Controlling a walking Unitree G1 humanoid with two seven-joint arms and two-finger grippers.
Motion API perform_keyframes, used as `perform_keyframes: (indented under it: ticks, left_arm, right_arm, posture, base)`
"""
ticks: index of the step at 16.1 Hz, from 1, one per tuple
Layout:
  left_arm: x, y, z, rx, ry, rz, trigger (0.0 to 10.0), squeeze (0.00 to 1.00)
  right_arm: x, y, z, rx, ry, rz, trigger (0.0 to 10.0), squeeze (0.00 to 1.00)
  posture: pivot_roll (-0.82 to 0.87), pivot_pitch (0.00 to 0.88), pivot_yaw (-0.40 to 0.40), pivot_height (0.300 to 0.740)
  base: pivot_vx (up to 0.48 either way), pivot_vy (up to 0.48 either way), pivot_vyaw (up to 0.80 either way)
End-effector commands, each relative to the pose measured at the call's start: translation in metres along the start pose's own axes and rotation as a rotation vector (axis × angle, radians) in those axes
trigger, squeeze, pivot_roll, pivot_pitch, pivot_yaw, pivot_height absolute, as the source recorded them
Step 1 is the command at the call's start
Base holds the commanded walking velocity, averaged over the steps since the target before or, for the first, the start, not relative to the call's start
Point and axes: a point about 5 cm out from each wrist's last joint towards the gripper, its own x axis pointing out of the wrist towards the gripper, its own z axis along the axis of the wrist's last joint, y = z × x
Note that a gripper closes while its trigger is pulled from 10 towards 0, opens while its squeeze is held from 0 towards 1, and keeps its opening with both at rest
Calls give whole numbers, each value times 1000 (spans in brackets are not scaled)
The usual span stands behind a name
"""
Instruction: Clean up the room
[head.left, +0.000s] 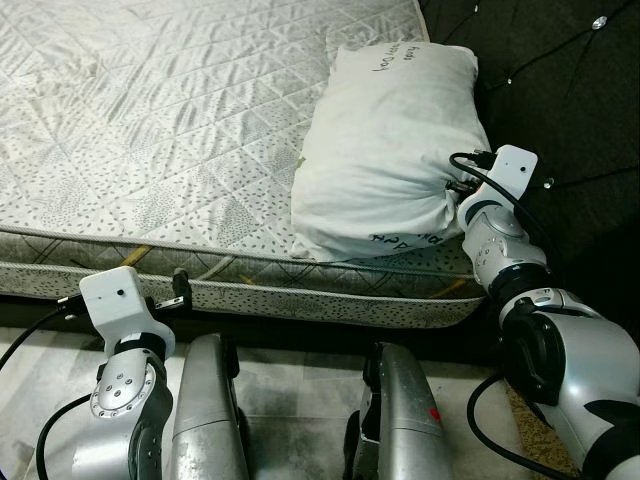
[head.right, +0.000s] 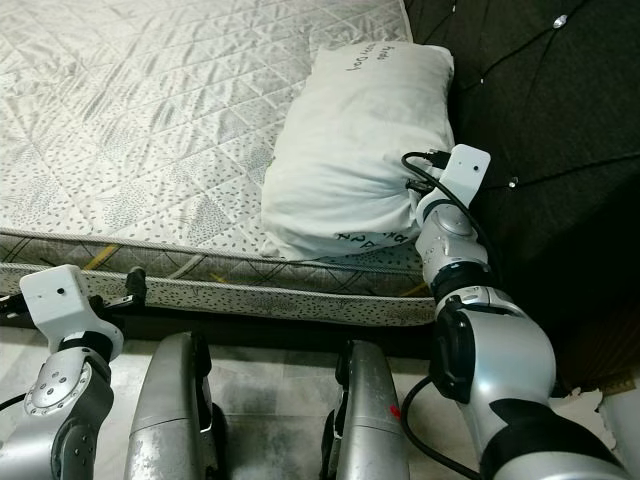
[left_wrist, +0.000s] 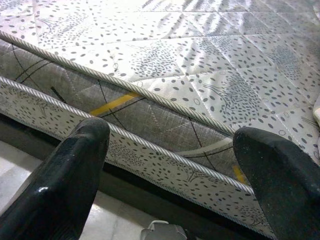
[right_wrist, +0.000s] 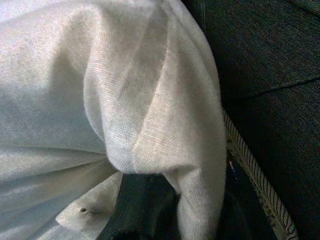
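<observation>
Presently: bare quilted mattress (head.left: 150, 120), grey-white with a speckled leaf print, corded piping along its near edge. White pillow (head.left: 385, 150) lies at the mattress's right edge, near corner, one end over the near piping, its long side against the dark tufted headboard panel (head.left: 560, 90). Handwritten dark lettering on the pillow's far end and again on its near end; not legible

Right gripper (right_wrist: 145, 210) at the pillow's near right corner, arm reaching up from low right. Wrist view: white cloth bunched and folded over one black finger (right_wrist: 142, 200), fabric gathered in creases around it. Second finger hidden under the cloth. Reads as clamped on the pillow corner; head views show the cover puckered into a knot just where the wrist meets it. Strip of mattress piping and dark upholstery beside the fold

Left gripper (left_wrist: 170, 165) low, at the mattress's near edge toward its left part, not touching it. Fingers (left_wrist: 65, 180) spread wide, nothing between them; the mattress side band with a yellow stripe shows through the gap. Left wrist camera housing, white, sits below the mattress edge in the head views

Below the mattress: dark bed base (head.left: 330, 325), then pale floor (head.left: 290, 370). Robot's two silver legs (head.left: 205, 410) stand close to the bed, between the arms

Small white object at the lower edge of the left wrist view; cannot tell what it is
</observation>
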Motion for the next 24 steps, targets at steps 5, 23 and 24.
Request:
perform_keyframes:
  ticks: [5, 23, 24]
  left_arm:
    - [-1, 1, -2, 3, 8, 6, 10000, 0]
    - [22, -12, -4, 18, 10, -57, 10000, 0]
    - [22, -12, -4, 18, 6, -53, 10000, 0]
  right_arm:
    - [2, 2, 32, 10, -120, -1, 0, 0]
    - [-5, -74, 100, -384, -342, -117, 0, 0]
    - [-7, -82, 109, -362, -373, -161, 0, 0]
  posture:
    - [92, 50, -76, 546]
    - [0, 16, -20, 546]
    - [2, 15, -25, 546]
  base:
    - [0, 0, 0]
    - [0, 0, 0]
    - [0, 0, 0]
